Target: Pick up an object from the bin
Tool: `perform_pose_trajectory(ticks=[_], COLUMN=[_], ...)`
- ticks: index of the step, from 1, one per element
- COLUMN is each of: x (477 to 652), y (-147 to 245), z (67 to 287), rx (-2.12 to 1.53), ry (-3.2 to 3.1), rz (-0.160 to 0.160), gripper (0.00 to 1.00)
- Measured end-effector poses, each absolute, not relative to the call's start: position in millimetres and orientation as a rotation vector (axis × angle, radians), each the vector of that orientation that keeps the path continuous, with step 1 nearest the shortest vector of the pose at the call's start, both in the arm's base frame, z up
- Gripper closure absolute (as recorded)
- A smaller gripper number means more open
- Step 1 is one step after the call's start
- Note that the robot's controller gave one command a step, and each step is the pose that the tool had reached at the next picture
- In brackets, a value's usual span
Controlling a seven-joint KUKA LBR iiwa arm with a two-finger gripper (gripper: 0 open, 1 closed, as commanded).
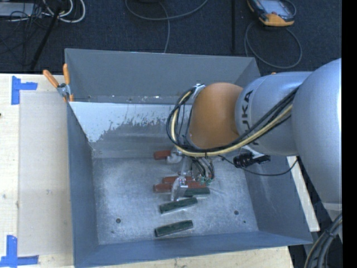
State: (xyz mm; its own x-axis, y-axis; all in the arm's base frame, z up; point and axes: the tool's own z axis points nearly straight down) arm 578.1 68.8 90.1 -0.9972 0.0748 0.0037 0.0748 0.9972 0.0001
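Red-brown block (165,186), the piece nearest the tool, lies on the floor of the grey metal bin (120,197), near its middle and just left of the tool. The arm (312,110) reaches in from the right, and its orange cover (215,116) and looped cables (179,116) hang over the far half of the floor. The tool (180,190) is down among the pieces, touching or almost touching the block's right end. Whether it is released or clenched cannot be told.

A dark green bar (178,205) lies just on the near side of the tool, and a second green bar (173,228) lies nearer still, by the front wall. A small red-brown piece (162,156) sits on the far side.

Hazards, as judged: the block and the first bar lie close together, so a closing grasp could catch both or nudge one aside. The flat pieces lie low on the metal and could slip out on lifting. The hanging cables could brush the far piece.

Writing: the letters "KU" read on the arm's shell (247,108). No marking on the pieces is legible.
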Motion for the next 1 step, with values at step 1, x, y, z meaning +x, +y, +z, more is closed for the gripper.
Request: perform_pose_trajectory(ticks=[1], x=[578.7], y=[58.1], z=[77.6], rx=[-0.063], ry=[-3.142], rz=[0.0], gripper=[0.0])
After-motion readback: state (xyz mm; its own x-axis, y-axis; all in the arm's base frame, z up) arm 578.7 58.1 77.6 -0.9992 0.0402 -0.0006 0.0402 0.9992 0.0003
